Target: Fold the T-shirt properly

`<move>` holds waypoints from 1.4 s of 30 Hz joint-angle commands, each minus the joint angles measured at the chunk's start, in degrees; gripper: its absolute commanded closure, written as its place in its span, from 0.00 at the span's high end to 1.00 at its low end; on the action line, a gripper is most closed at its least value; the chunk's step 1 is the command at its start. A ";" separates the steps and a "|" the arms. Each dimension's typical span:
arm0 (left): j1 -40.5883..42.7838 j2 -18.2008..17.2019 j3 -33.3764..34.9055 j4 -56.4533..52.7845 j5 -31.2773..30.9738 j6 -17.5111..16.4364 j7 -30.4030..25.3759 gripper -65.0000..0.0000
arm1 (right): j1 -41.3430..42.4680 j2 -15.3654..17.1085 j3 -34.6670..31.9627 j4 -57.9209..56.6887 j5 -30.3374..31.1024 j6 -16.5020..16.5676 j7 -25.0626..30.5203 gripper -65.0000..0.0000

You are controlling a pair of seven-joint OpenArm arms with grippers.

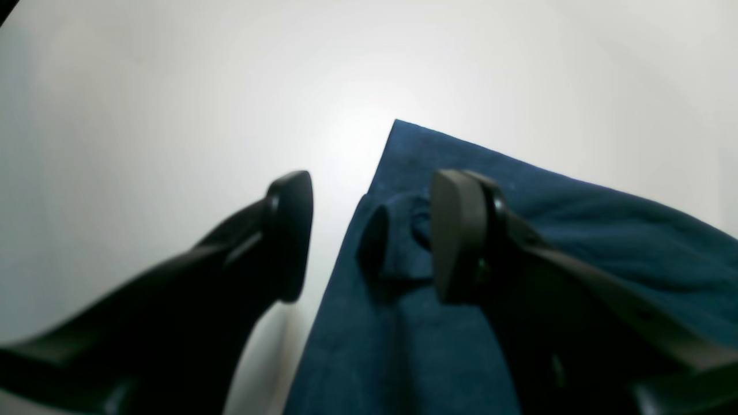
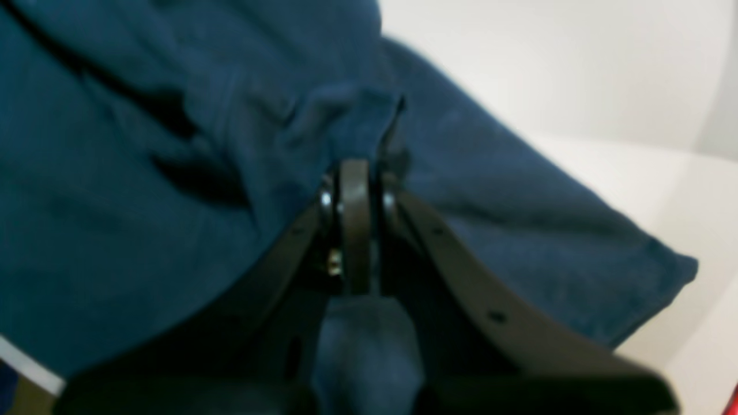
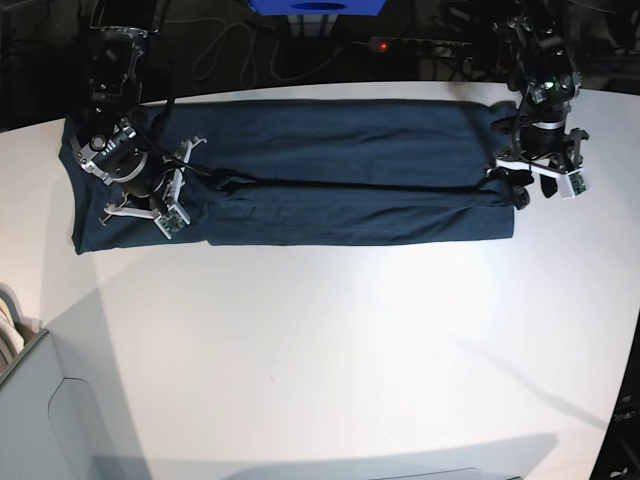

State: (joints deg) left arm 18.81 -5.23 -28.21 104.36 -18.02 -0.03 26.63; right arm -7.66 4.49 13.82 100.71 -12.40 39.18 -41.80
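Left gripper point(image 1: 369, 236) hangs wide, straddling the T-shirt point(image 1: 450, 323) edge. Right gripper point(image 2: 354, 173) is pinched tight on a cloth bunch. From above, the T-shirt spans the tabletop point(image 3: 330, 350) far edge; pulling one-handed could skew my fold.

T-shirt point(image 3: 330, 185) spans the table's point(image 3: 330, 350) far side, apparently folded lengthwise.

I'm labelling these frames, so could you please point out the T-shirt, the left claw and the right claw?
T-shirt point(image 3: 340, 190): base view, middle of the cloth.
Left claw point(image 1: 372, 233): left wrist view, midway between its open fingertips.
Right claw point(image 2: 354, 173): right wrist view, closed tips pinching cloth.
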 commanded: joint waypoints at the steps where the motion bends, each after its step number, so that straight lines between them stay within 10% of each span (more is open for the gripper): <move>1: -0.30 -0.44 -0.15 0.92 -0.22 -0.01 -1.45 0.49 | 0.50 -0.05 0.20 1.14 0.58 0.82 0.97 0.02; 12: -0.04 -0.44 -0.15 0.92 -0.22 -0.01 -1.45 0.49 | 0.94 -0.05 -0.07 1.32 0.58 0.82 0.35 0.04; 23: 0.14 -0.44 -0.15 0.92 -0.22 -0.01 -1.45 0.48 | 0.58 -0.05 0.02 1.05 0.58 0.82 0.88 0.43; 42: 0.14 -0.44 -0.23 0.92 -0.22 -0.01 -1.45 0.48 | 2.52 0.04 -0.07 -4.05 0.58 0.82 0.88 0.40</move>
State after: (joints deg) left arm 19.05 -5.23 -28.21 104.36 -18.00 -0.03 26.63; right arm -5.74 4.10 13.63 95.77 -12.36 39.20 -41.89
